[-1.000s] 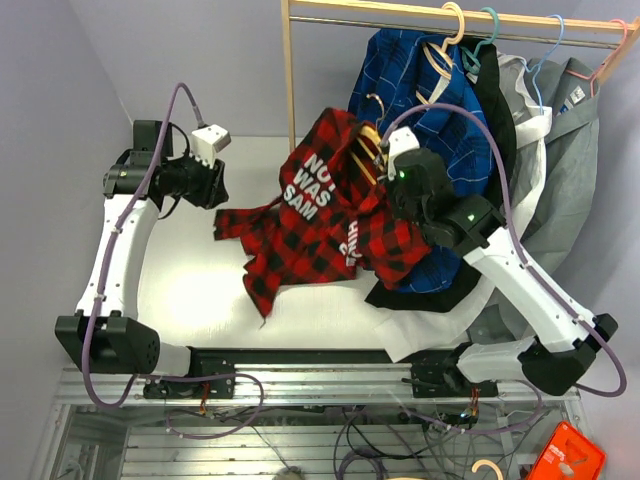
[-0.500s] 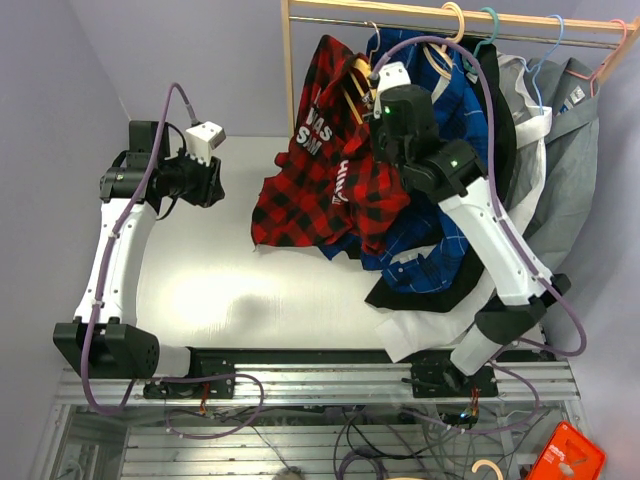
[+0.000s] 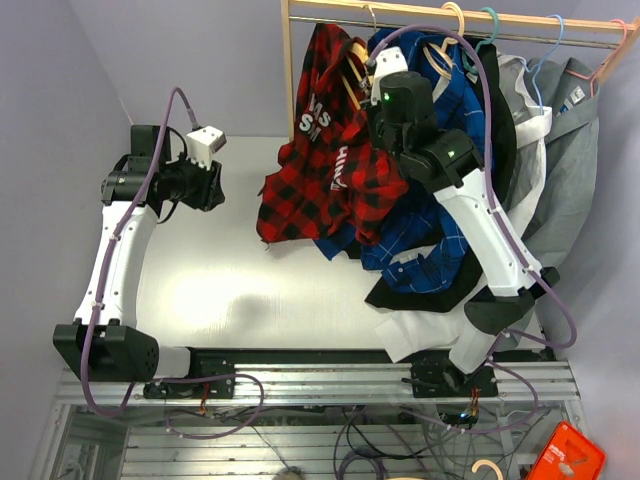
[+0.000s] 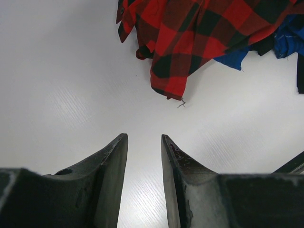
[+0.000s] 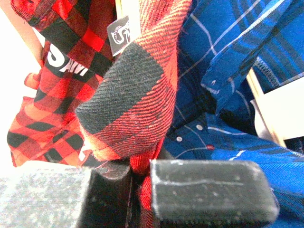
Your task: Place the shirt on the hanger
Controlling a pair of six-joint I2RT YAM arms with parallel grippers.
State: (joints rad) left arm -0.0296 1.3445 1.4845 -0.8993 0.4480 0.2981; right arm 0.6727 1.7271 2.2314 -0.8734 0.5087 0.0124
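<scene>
**A:** Over the last second the right hand [image 5: 140, 190] has climbed from mid-bench to the rail [image 3: 450, 14] at 12 o'clock. It took the shirt [image 3: 325, 170] with it, and the left arm hardly stirred.

**B:** And the grip?

**A:** The wrist view shows the right hand clenched on a fold of red plaid. No hanger frame is visible between the pads. The left hand [image 4: 142, 137] is released with nothing in it, out at 9 o'clock above the bare bench [image 3: 200, 280].

**B:** Where does the shirt sit?

**A:** It is bunched over the hanger [image 3: 353, 68] just under the rail, with its hem trailing down toward 7 o'clock. I can't tell whether both shoulders are seated, or whether the hook is over the rail.

**B:** So what's the risk?

**A:** If only cloth is pinched, I'd judge that letting go could drop the shirt off one side, or drop the hanger and shirt together. An uneven drape would also pull it toward the heavier side.

**B:** Anything crowding it?

**A:** The blue plaid shirt [image 3: 430, 230] hangs touching it at 3 o'clock, so the fabrics could snag. The wooden post [image 3: 290, 70] stands close at 9 o'clock. The teal hanger [image 3: 487, 25] and the grey shirt [image 3: 575, 170] fill the rail further toward 3 o'clock. The only free slot is narrow.
</scene>
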